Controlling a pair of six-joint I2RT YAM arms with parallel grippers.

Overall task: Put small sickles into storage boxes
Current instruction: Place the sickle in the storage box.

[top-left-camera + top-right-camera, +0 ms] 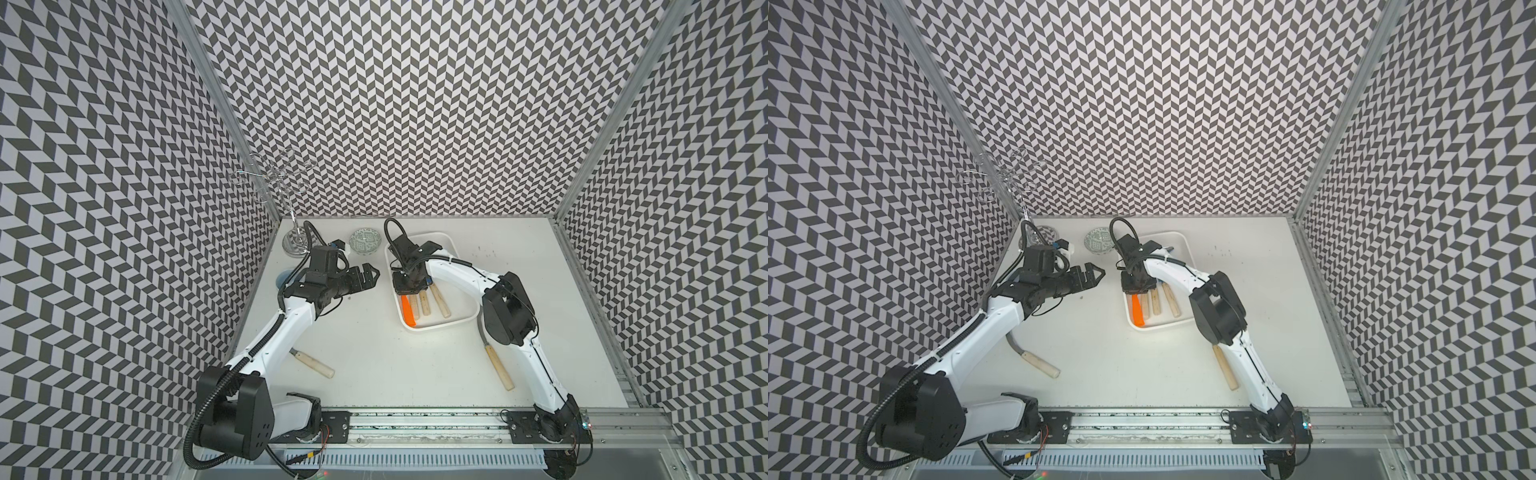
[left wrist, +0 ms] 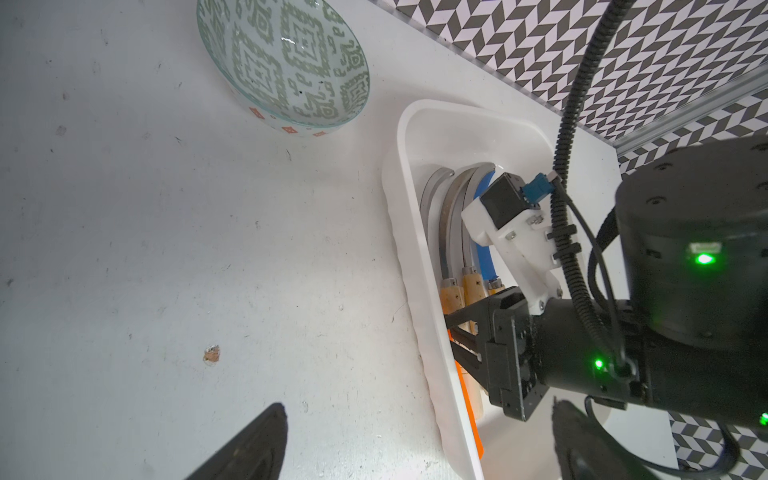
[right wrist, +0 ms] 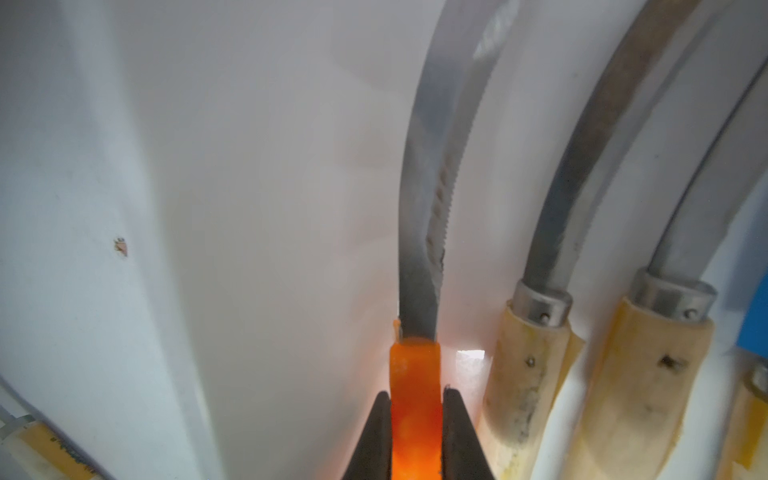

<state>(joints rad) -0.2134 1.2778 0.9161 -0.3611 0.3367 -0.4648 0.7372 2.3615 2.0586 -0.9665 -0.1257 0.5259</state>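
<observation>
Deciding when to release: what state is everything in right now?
Right gripper: shut on the orange sickle, down in the tray.
Orange sickle: gripped, not yet released.
Left gripper: open, empty.
Three wooden-handled sickles: lying side by side in the tray.
Left loose sickle: lying on the table, outside the tray.
Right loose sickle: same, blade partly hidden.
Bowl: upright, empty.

No text, label, brand, number or sign can be read on anything in these views
</observation>
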